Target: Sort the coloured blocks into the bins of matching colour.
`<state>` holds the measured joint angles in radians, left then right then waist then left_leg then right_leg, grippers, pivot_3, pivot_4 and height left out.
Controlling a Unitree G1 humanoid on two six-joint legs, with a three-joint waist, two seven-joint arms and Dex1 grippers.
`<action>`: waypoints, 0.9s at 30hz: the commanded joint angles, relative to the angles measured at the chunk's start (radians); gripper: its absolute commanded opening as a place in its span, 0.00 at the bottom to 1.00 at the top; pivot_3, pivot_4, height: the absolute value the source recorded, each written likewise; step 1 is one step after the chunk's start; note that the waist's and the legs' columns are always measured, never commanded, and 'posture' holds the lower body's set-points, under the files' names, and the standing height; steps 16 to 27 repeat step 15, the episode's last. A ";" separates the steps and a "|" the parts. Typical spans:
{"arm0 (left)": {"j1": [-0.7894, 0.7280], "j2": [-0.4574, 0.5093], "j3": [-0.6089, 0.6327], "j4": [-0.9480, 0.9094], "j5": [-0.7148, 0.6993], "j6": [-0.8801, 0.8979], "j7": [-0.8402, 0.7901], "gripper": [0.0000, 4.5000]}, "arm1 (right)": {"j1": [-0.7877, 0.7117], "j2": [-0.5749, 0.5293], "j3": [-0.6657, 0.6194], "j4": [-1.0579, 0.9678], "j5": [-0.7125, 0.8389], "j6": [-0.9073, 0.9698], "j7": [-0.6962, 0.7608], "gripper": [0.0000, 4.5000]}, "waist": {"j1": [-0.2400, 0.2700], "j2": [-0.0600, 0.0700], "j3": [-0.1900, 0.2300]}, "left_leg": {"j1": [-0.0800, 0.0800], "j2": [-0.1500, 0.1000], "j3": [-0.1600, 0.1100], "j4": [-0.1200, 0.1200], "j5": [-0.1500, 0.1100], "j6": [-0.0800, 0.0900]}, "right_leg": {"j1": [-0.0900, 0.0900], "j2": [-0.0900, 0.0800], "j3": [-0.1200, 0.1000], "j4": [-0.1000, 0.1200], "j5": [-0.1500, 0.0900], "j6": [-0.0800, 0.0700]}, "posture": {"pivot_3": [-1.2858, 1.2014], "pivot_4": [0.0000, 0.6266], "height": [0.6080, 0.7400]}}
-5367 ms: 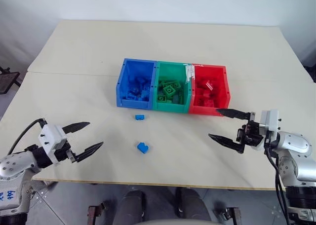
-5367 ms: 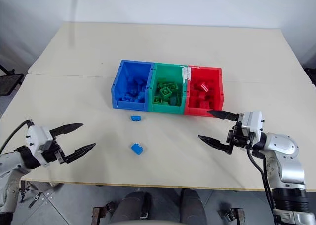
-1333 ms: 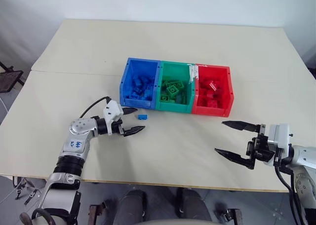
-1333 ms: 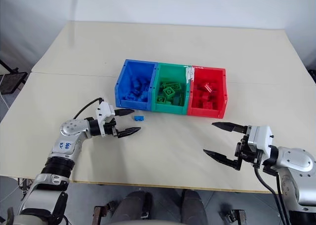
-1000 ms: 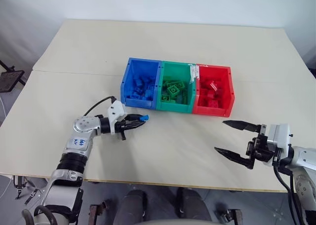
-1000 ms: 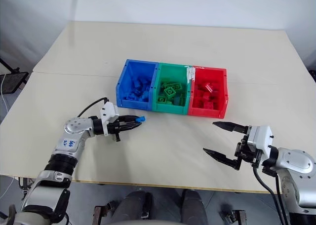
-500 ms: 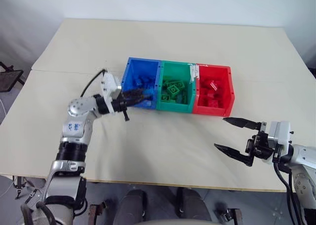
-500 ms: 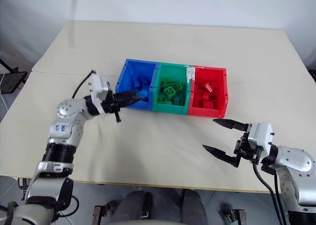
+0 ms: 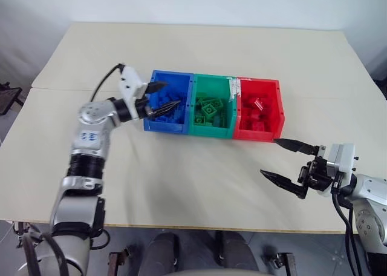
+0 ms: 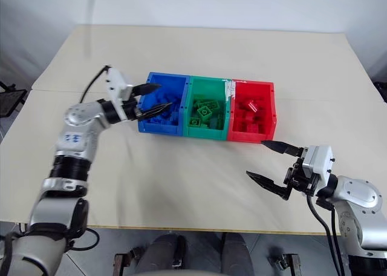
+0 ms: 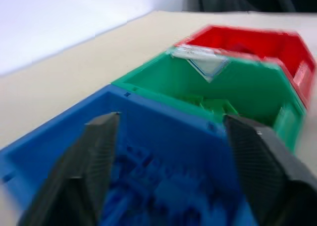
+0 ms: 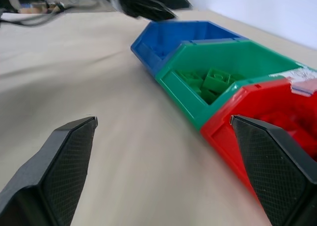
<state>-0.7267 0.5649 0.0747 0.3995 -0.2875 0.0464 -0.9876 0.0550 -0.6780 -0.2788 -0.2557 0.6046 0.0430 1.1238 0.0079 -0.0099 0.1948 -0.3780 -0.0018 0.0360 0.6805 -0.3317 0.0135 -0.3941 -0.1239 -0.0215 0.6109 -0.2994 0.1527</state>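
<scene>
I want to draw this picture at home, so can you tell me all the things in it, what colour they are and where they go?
table: one, cream, under everything.
blue bin: one, left end of the joined row, blue bricks inside.
green bin: one, middle of the row, green bricks inside.
red bin: one, right end of the row, red bricks inside.
left gripper: black fingers, open, over the blue bin, holding nothing.
right gripper: black fingers, open, above the table in front of the red bin, holding nothing.
</scene>
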 commanded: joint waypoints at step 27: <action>0.583 0.229 0.214 -0.357 -0.064 0.018 -0.054 0.76 | -0.095 -0.045 -0.021 0.197 -0.028 -0.075 0.137 1.00 | -0.010 0.000 0.000 | 0.002 0.000 -0.002 -0.001 -0.004 0.001 | 0.001 -0.011 0.000 -0.005 0.000 -0.001 | 0.52 0.24 1.00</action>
